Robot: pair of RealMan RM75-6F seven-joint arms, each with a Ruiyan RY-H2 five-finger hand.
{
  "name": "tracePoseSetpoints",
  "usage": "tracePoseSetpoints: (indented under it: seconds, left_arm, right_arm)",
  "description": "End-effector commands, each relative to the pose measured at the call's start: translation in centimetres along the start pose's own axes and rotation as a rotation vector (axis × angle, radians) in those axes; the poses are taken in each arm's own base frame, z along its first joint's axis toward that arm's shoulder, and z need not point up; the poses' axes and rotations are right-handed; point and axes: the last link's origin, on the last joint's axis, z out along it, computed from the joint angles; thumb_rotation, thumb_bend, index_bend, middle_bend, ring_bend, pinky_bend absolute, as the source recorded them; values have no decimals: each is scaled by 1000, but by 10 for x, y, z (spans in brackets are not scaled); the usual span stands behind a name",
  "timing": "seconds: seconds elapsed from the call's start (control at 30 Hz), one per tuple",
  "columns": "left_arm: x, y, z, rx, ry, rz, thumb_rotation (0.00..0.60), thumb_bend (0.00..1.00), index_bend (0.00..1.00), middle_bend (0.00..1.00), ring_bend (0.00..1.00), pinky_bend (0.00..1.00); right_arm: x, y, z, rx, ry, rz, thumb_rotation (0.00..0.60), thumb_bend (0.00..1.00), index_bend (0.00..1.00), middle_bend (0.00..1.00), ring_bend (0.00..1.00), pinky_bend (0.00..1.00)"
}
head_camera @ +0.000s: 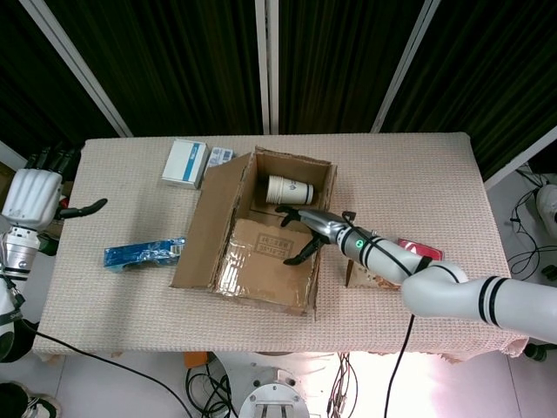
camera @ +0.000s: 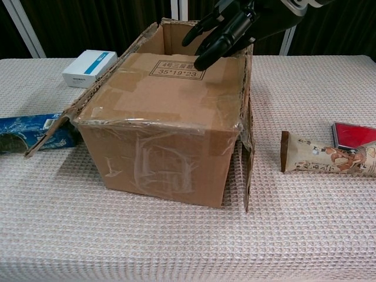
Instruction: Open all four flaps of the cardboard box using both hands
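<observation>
box at table centre, long axis 12–6 | near flap seen folded flat across opening, taped, printed label; side flaps already out | right hand spread, empty, poised over flap's far edge, contact unclear | flap lies toward 6 o'clock | left hand open, well apart at 9

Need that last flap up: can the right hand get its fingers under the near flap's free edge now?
Probably yes: the right hand hovers open above the near flap, beside its free edge, nothing between them.
</observation>
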Motion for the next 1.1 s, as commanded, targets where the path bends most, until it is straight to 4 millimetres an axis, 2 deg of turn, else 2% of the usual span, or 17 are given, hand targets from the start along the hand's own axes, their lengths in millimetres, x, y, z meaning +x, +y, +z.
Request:
tracePoseSetpoints:
  seconds: [0.03,0.23,0.37,0.9,1.1]
  left_arm:
    - [1,-1,0,0,3,-3,93,93,83,155,52,160]
    - [0,0,0,-2,-1,-7,91,93,83,154,52,160]
    - [-1,1,1,-8,-2,-13,92,93,83,155,51,160]
    - [5,14,6,-26,4,-10,91,93,79,155,51,160]
    - [5,16,6,-24,8,-6,84,93,79,155,52,159]
  right_arm:
    - [-4,-2,1,9,0,8,531,92,0,225,0,0]
    - [-8,-8,-5,46,-2,27,529,113,0,299,0,0]
    - [-8,-14,-12,82,9,18,530,112,0,313,0,0]
    - [-17,-55,-72,292,41,-32,519,122,0,329,0,0]
    - [-24,-64,-87,347,30,-48,518,118,0,328,0,0]
